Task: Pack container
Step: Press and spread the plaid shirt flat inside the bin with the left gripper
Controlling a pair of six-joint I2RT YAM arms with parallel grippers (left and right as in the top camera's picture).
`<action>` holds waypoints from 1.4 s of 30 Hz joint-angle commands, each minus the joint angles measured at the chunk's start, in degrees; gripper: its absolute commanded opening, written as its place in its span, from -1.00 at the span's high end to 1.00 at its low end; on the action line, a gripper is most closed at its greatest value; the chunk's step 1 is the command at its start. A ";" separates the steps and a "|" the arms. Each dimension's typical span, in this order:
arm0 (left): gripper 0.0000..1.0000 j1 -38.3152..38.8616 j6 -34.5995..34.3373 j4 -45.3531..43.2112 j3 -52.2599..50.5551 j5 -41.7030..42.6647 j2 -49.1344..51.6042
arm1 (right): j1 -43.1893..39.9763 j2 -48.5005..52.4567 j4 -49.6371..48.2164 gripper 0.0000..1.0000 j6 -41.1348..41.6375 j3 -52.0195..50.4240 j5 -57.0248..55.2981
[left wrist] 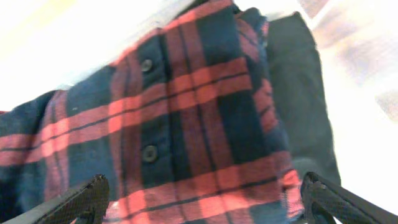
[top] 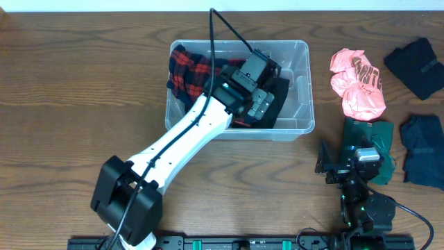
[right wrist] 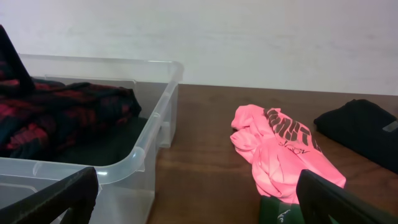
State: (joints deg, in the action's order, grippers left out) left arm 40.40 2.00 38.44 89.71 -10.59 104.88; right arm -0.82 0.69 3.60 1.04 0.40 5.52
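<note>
The clear plastic container (top: 303,83) stands at the table's middle back. It holds a red and navy plaid shirt (top: 189,71) and a black garment (top: 277,94). My left gripper (top: 267,66) is inside the container, open and empty, just above the plaid shirt (left wrist: 186,124), with the black garment (left wrist: 305,93) to its right. My right gripper (top: 354,158) is held above the table at the front right, open and empty. Its view shows the container (right wrist: 155,130) to the left and a pink shirt (right wrist: 273,149) ahead.
The pink shirt (top: 357,83) lies right of the container. A dark green garment (top: 378,135) lies under my right gripper. Two dark folded garments (top: 416,59) (top: 424,149) lie at the far right.
</note>
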 commanded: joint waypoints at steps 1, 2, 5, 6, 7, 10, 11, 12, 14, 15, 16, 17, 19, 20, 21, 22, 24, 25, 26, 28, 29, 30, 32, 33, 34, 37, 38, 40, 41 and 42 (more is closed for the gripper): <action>-0.96 0.63 0.76 0.24 0.31 0.72 2.69 | 0.37 -0.31 0.22 -0.98 0.61 -0.09 -0.15; -0.96 0.68 0.76 0.37 0.31 0.72 3.28 | 0.37 -0.31 0.24 -0.98 0.61 -0.09 -0.15; -0.96 0.68 0.76 0.59 0.31 0.74 4.63 | 0.37 -0.31 0.22 -0.99 0.61 -0.09 -0.15; -0.96 0.68 0.79 0.59 0.31 0.72 5.09 | 0.37 -0.31 0.24 -0.98 0.59 -0.09 -0.15; -0.96 0.68 0.79 0.59 0.31 0.72 5.38 | 0.37 -0.31 0.22 -0.98 0.61 -0.09 -0.15; -0.93 0.68 0.79 0.52 0.31 0.72 6.01 | 0.37 -0.31 0.22 -0.99 0.61 -0.09 -0.15; -0.83 0.68 0.79 0.50 0.31 0.70 6.05 | 0.37 -0.31 0.22 -0.99 0.59 -0.09 -0.15; -0.65 0.68 0.79 0.42 0.31 0.70 6.05 | 0.37 -0.31 0.22 -0.98 0.61 -0.09 -0.15; -0.29 0.68 0.79 -0.20 0.31 0.72 6.05 | 0.37 -0.31 0.22 -0.98 0.61 -0.09 -0.15; -0.12 0.68 0.79 -0.46 0.31 0.72 6.05 | 0.37 -0.31 0.22 -0.98 0.61 -0.09 -0.15; 0.07 0.68 0.79 -0.79 0.31 0.72 6.05 | 0.37 -0.31 0.22 -0.98 0.61 -0.09 -0.15; 0.14 0.68 0.79 -0.96 0.31 0.72 6.05 | 0.37 -0.31 0.22 -0.98 0.61 -0.09 -0.15; 0.32 0.68 0.79 -1.11 0.31 0.72 6.05 | 0.37 -0.31 0.22 -0.98 0.61 -0.09 -0.15; 0.42 0.68 0.79 -1.18 0.31 0.72 6.05 | 0.37 -0.31 0.22 -0.98 0.61 -0.09 -0.15; 0.50 0.68 0.79 -1.20 0.31 0.72 6.05 | 0.37 -0.31 0.22 -0.99 0.61 -0.09 -0.15; 0.59 0.68 0.79 -1.20 0.31 0.72 6.05 | 0.37 -0.31 0.22 -0.99 0.61 -0.09 -0.15; 0.70 0.72 0.79 -1.31 0.31 0.72 6.05 | 0.37 -0.31 0.22 -0.98 0.61 -0.09 -0.15; 0.73 0.72 0.76 -1.49 0.33 0.72 6.03 | 0.37 -0.31 0.22 -0.98 0.61 -0.09 -0.15; 0.78 0.72 0.76 -1.81 0.33 0.72 6.01 | 0.37 -0.31 0.22 -0.99 0.59 -0.09 -0.15; 0.83 0.72 0.50 -2.51 0.68 0.72 5.92 | 0.37 -0.31 0.22 -0.98 0.61 -0.09 -0.15; 0.84 0.76 0.13 -2.56 1.01 0.72 5.92 | 0.37 -0.31 0.22 -0.98 0.61 -0.09 -0.15; 0.85 0.79 -0.42 -2.60 1.53 0.72 5.92 | 0.37 -0.31 0.22 -0.98 0.61 -0.09 -0.15; 0.85 0.83 -0.79 -2.78 3.02 0.72 5.92 | 0.37 -0.31 0.22 -0.98 0.61 -0.09 -0.15; 0.85 0.83 -0.96 -2.80 3.63 0.72 5.92 | 0.37 -0.31 0.24 -0.99 0.61 -0.09 -0.15; 0.85 0.83 -1.95 -2.91 4.46 0.72 5.92 | 0.37 -0.31 0.22 -0.98 0.61 -0.09 -0.15; 0.86 0.83 -5.42 -2.95 6.78 0.72 5.92 | 0.37 -0.31 0.24 -0.98 0.61 -0.09 -0.15; 0.86 0.83 -6.88 -3.15 7.43 0.72 5.92 | 0.37 -0.31 0.24 -0.98 0.61 -0.09 -0.15; 0.86 0.83 -8.98 -3.69 8.17 0.74 5.92 | 0.37 -0.31 0.22 -0.99 0.61 -0.09 -0.15; 0.86 0.83 -10.23 -4.20 8.31 0.79 5.92 | 0.37 -0.31 0.22 -0.99 0.61 -0.09 -0.15; 0.86 1.01 -11.02 -4.68 8.31 1.01 5.92 | 0.37 -0.31 0.24 -0.98 0.61 -0.09 -0.15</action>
State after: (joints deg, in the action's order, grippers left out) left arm 41.25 -4.21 34.72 96.20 -9.61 110.48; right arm -0.82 0.69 3.60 1.04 0.40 5.52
